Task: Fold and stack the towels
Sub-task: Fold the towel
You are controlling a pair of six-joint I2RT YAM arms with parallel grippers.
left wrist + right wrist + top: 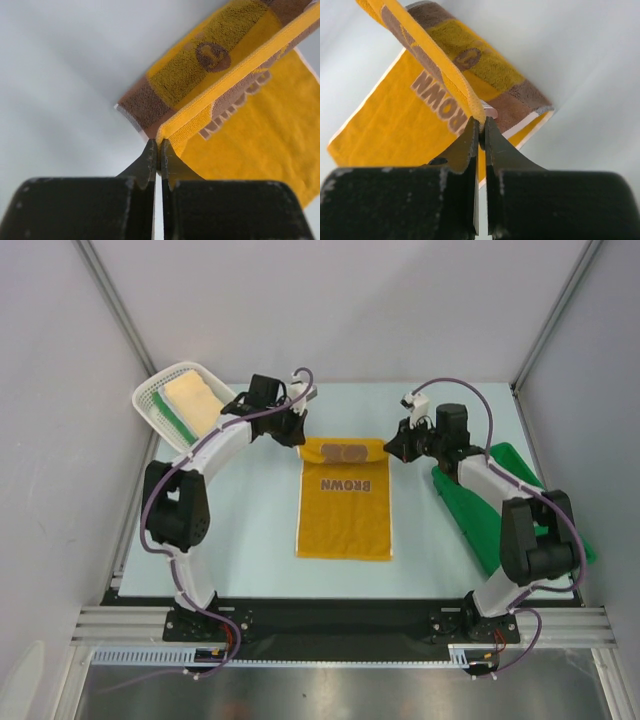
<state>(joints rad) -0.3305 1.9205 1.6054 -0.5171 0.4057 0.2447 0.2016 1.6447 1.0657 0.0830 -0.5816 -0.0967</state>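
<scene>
A yellow-and-brown towel [345, 505] printed BROWN lies flat in the middle of the table, its far edge lifted and curled toward me. My left gripper [300, 437] is shut on the far left corner; in the left wrist view the jaws [159, 145] pinch the yellow hem of the towel [260, 145]. My right gripper [390, 447] is shut on the far right corner, and the right wrist view shows the tips [481, 122] clamped on the raised edge of the towel [385, 125]. A cream towel [195, 398] and a green towel [172, 420] lie in the basket.
A white mesh basket [150, 395] stands at the far left corner of the table. A green plastic tray [505, 455] lies along the right side, partly under the right arm. Grey walls enclose the table on three sides.
</scene>
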